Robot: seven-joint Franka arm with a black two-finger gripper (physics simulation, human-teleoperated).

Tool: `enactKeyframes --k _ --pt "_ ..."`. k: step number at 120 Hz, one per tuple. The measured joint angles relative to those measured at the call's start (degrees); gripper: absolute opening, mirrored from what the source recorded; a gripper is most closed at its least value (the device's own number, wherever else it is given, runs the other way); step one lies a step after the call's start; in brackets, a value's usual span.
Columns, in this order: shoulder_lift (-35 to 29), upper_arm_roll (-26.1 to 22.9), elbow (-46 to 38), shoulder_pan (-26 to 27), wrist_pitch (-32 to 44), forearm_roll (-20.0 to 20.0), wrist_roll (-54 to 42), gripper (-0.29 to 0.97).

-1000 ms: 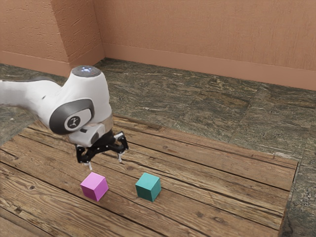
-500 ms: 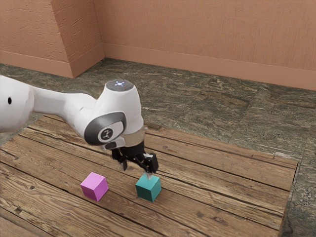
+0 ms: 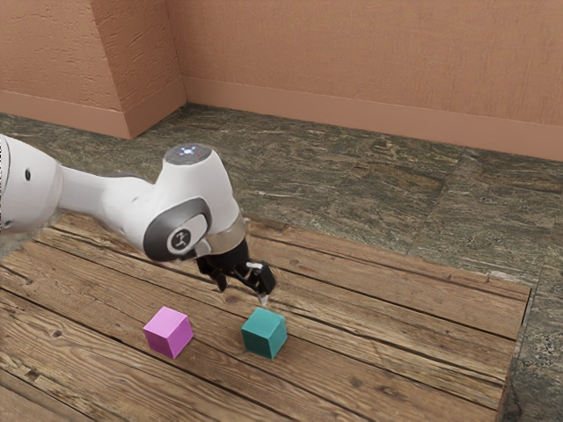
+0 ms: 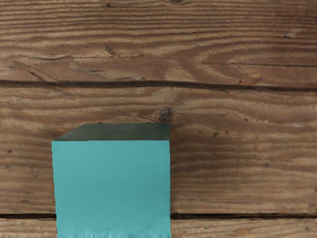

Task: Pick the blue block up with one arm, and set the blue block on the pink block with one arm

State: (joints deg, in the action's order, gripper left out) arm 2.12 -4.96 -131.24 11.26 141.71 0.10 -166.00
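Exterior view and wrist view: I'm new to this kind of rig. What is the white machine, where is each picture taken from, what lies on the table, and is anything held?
The white machine is a simulated robot arm ending in a black two-finger gripper. The exterior view comes from a camera at the arm's side; the wrist view comes from a camera on the hand, looking down. On the wooden table two cubes lie apart: the blue block, teal in shade, and the pink block. The gripper is open just above the blue block and holds nothing.
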Motion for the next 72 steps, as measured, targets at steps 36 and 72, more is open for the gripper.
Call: enactKeyframes --k 36,72 --pt "3.2 0.0 -0.3 -5.9 2.6 0.5 0.0 0.68" --pt "1.9 -2.6 -2.4 -5.9 3.1 0.0 0.0 0.68"
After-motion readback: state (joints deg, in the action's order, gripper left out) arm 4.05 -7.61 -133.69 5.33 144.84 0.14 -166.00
